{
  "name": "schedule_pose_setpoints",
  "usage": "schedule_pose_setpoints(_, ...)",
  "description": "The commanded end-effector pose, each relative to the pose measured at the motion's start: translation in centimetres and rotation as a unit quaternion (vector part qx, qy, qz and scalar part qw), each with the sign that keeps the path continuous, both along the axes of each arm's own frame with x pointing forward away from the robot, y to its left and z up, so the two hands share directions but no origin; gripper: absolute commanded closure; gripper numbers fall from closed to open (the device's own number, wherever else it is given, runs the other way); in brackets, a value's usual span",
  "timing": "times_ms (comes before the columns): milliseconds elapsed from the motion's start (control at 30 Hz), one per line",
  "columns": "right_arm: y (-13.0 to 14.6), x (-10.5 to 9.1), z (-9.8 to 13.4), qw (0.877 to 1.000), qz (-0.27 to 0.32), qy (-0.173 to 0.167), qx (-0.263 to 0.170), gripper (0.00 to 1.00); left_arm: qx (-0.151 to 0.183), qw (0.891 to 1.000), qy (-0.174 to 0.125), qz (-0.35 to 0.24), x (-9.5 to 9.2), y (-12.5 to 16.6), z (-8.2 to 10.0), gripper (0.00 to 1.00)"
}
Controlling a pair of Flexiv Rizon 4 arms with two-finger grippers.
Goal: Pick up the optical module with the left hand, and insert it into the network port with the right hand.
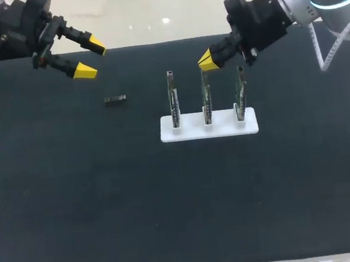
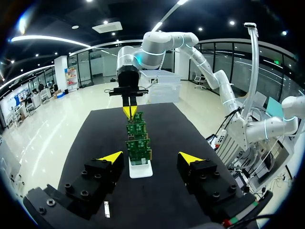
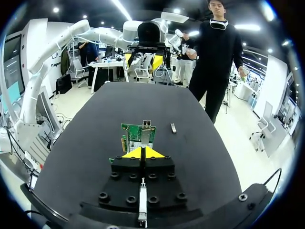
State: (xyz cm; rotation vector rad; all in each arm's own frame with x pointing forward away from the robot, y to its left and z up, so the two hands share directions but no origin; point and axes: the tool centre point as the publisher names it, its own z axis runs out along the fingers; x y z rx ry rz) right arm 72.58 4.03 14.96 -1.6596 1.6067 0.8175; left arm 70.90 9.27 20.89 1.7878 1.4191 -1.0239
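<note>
Optical module [image 1: 115, 99]: lies flat and loose on the black table [image 1: 75, 199], near the edge the arms come in over and well to the left arm's side of the cards. Nothing touches it, so the pick is not yet made.
Left gripper [image 1: 89, 58]: hovers just beyond the module toward that same edge, fingers spread wide and empty. It looks poised to drop over the module.
Network cards [image 1: 205, 99]: three stand upright in a row, probably so that their ports can be reached from above.
White rack [image 1: 208, 127]: holds the cards steady near the table's middle.
Right gripper [image 1: 208, 62]: hangs by the middle card's top, yellow tips pressed together and holding nothing. It is likely parked close for the insertion.
</note>
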Motion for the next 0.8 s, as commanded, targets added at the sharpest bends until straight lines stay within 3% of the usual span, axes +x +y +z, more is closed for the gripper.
schedule_pose_setpoints(33, 0.0, -0.1, -0.1, 1.000, -0.001, 0.001, -0.002, 1.00, 0.002, 1.000, 0.001, -0.001, 0.1, 0.0, 0.1, 0.00)
schedule_pose_setpoints(500, -0.1, -0.1, -0.6, 1.000, -0.002, 0.002, 0.001, 1.00, 0.002, 1.000, 0.001, -0.001, 0.1, 0.0, 0.1, 0.00)
schedule_pose_setpoints(800, -0.5, -0.6, 2.3, 1.000, -0.015, 0.002, 0.003, 1.00, 0.002, 1.000, 0.001, -0.001, 0.1, 0.0, 0.1, 0.00)
